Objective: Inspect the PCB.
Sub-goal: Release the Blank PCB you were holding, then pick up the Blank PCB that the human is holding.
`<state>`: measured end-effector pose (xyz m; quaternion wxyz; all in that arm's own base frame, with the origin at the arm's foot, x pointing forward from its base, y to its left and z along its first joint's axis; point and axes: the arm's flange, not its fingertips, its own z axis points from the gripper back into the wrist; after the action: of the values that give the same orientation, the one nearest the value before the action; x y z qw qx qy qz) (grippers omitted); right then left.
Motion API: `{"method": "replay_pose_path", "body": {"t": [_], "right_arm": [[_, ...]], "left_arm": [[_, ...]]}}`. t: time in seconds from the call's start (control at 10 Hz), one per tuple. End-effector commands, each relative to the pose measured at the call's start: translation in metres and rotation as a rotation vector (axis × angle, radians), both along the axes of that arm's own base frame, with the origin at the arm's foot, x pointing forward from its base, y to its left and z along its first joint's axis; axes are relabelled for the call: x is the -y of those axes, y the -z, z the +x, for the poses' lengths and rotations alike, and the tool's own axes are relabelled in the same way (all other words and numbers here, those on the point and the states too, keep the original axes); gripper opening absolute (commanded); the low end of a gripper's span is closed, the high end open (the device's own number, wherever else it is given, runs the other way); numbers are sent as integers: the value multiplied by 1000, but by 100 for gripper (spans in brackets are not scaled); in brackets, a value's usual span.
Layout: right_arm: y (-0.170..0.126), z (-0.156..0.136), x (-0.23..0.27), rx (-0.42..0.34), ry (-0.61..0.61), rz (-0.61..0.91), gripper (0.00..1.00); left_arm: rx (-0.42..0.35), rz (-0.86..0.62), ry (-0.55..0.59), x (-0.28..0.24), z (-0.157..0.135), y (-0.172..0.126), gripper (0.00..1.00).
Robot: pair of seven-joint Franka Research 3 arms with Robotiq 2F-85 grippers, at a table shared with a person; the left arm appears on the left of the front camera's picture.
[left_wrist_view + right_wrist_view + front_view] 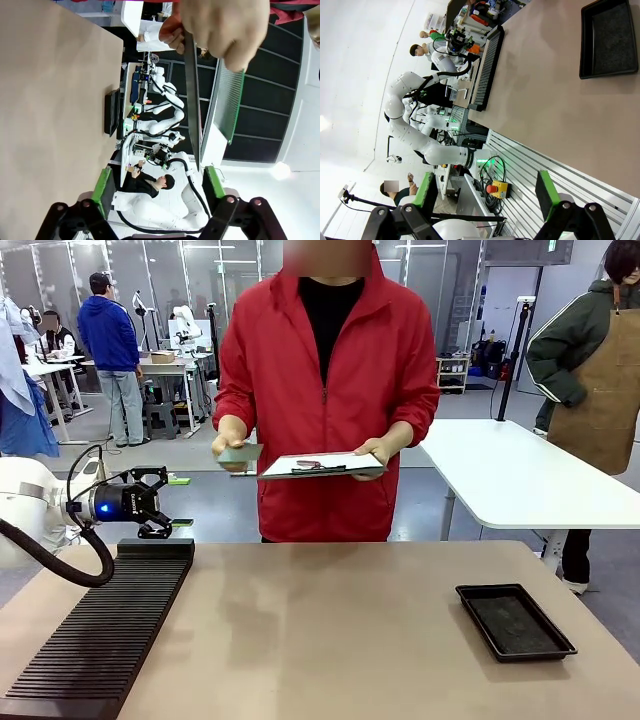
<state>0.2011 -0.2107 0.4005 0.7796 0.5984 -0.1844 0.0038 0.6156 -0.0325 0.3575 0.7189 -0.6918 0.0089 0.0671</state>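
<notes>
Across table [330,620]: holding PCB [240,453] in hand [231,437]; left gripper [160,502], right gripper [482,192] gaping empty; awaiting inspection, then retrieval.

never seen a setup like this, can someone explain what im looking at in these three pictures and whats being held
This is a two-armed robot sharing a table with a person.

The front view is taken from the robot's side, looking across the table. The person in red stands at the far side, holding the PCB, a thin green circuit board, in one hand and a clipboard in the other. The left gripper, a two-finger claw, is at the left, open and holding nothing.

The left wrist view comes from a camera on that arm, rolled sideways, so the board and the hand loom close above its open green-padded fingers.

The right wrist view shows the right gripper, also open and empty.

On the table lie a black ribbed rack and a shallow black tray.
</notes>
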Motion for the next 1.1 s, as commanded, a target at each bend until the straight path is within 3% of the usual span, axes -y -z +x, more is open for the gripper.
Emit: {"method": "replay_pose_path", "body": {"t": [0.0, 0.1, 1.0], "right_arm": [[-2, -1, 0, 10, 1, 5, 100], [-2, -1, 0, 10, 1, 5, 100], [-2, -1, 0, 10, 1, 5, 100]], "left_arm": [[-2, -5, 2, -3, -1, 1, 100], [22, 24, 36, -4, -3, 0, 100], [0, 0, -1, -1, 0, 0, 100]]}}
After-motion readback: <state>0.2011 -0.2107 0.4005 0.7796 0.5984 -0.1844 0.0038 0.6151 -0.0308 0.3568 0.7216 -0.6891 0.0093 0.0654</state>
